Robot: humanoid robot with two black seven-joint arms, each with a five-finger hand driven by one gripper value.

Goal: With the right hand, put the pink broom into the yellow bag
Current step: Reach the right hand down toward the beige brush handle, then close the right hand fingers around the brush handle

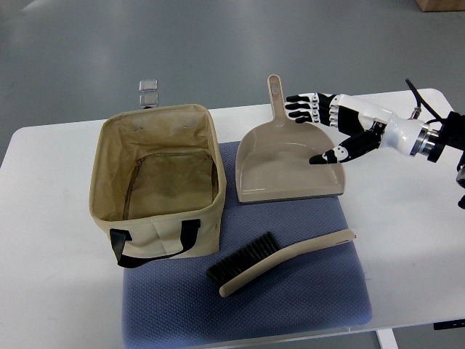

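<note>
While my right hand (pixel 325 125) hovers open, holding nothing, over the dustpan (pixel 289 166), the broom (pixel 280 259) lies on the mat w/ bag (pixel 156 182) beside. Rec: reach nearer, grip handle mid-length.

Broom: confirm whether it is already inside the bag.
No, the broom lies on the blue mat, outside the bag.

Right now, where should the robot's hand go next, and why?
Probably toward the camera, down to the pale pinkish-beige hand broom with black bristles. The right hand hovers open over the matching beige plastic dustpan, holding nothing, while the broom lies untouched on the blue mat, outside the open tan fabric bag.
</note>
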